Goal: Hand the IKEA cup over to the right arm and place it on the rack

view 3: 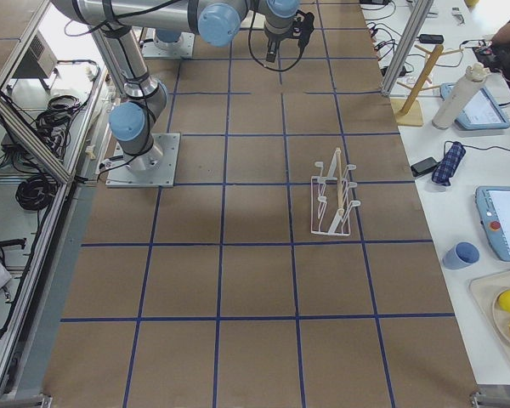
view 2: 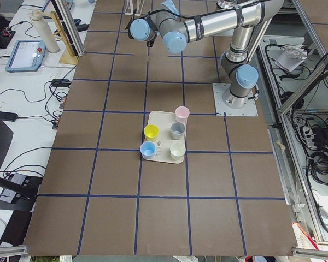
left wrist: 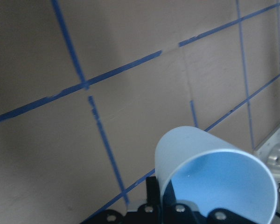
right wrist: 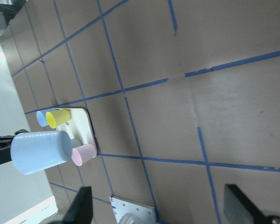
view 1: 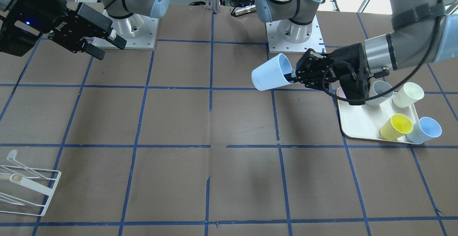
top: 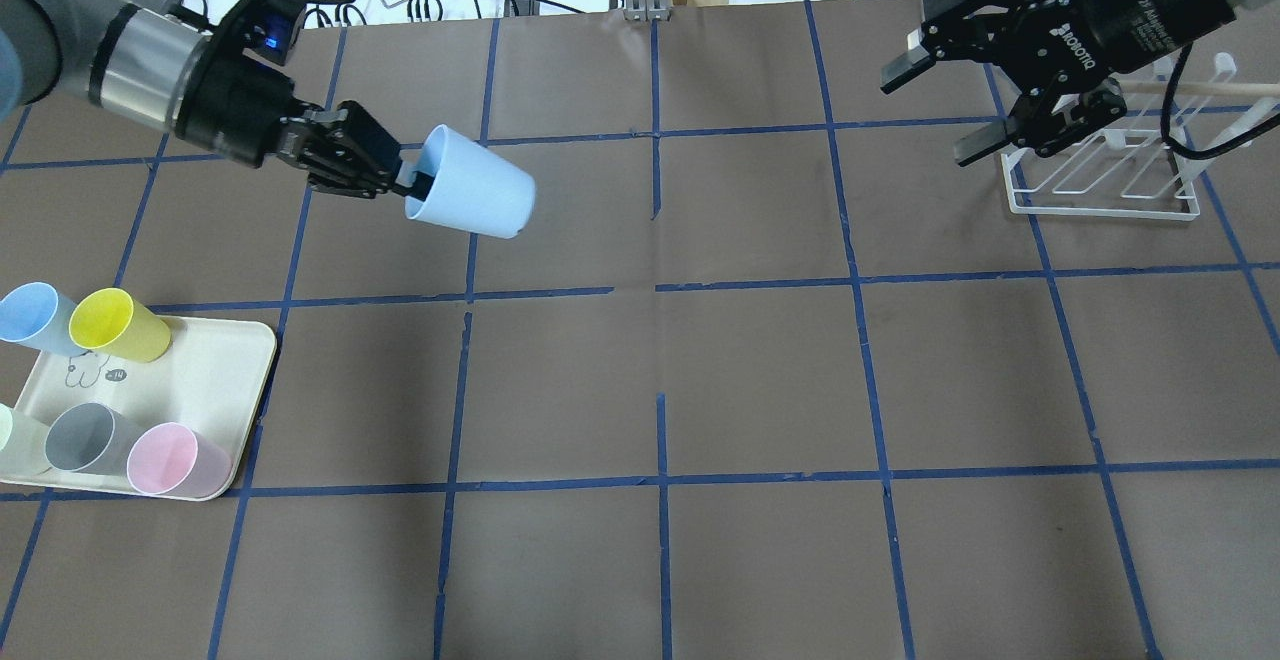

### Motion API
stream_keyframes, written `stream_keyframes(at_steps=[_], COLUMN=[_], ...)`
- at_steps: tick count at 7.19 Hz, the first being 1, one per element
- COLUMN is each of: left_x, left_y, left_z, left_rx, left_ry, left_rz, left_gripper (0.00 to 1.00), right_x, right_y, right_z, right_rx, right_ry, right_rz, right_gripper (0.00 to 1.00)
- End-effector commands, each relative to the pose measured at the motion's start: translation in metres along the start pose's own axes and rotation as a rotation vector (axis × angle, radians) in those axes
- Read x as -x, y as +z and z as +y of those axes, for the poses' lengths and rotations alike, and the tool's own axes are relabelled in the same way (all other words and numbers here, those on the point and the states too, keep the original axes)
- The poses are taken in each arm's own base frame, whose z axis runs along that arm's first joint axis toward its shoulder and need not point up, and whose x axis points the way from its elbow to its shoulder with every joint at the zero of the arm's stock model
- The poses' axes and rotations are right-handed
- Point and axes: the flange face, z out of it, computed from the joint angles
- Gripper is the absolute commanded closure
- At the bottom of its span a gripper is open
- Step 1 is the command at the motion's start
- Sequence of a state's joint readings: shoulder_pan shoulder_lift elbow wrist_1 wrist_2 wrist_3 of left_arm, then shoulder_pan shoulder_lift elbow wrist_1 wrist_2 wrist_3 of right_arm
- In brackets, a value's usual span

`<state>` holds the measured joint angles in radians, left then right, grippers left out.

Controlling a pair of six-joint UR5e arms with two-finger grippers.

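My left gripper is shut on the rim of the pale blue IKEA cup and holds it on its side above the table, base pointing toward the table's middle. The cup also shows in the front view, the left wrist view and the right wrist view. My right gripper is open and empty, raised in the air beside the white wire rack, well apart from the cup. The rack stands bare on the table.
A cream tray at the near left holds a second blue cup, a yellow cup, a grey cup, a pink cup and a pale green one at the edge. Both arm bases stand at the table's edge.
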<state>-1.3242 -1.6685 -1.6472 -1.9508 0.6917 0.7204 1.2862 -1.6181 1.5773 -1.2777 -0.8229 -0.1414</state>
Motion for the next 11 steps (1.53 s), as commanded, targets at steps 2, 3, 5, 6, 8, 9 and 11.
stream_keyframes(at_steps=[2,3,5,6,8,9,11], left_x=[-0.036,-0.041,-0.057,-0.065,-0.07,-0.081,-0.085], left_y=[0.115,0.141,0.167,0.172,0.18,0.191,0.2], left_z=[0.022,0.031,0.027,0.025,0.022,0.025,0.024], left_rx=[-0.071,-0.077,-0.133,-0.164,-0.183,-0.183,-0.166], left_ry=[-0.116,-0.147,-0.178,-0.181,-0.188,-0.186,-0.171], left_rz=[0.388,0.463,0.604,0.656,0.7,0.735,0.738], left_gripper=[1.0,1.0,1.0,1.0,1.0,1.0,1.0], right_x=[0.011,0.01,-0.005,-0.018,-0.03,-0.032,-0.025], right_y=[0.012,0.017,-0.006,-0.02,-0.018,-0.012,-0.009], right_z=[-0.004,-0.007,-0.019,-0.024,-0.013,0.0,0.015], right_rx=[-0.006,-0.007,-0.072,-0.102,-0.039,0.019,0.052], right_ry=[0.043,0.064,0.107,0.133,0.25,0.313,0.344], right_rz=[-0.296,-0.377,-0.484,-0.492,-0.491,-0.464,-0.466], right_gripper=[0.0,0.0,0.0,0.0,0.0,0.0,0.0])
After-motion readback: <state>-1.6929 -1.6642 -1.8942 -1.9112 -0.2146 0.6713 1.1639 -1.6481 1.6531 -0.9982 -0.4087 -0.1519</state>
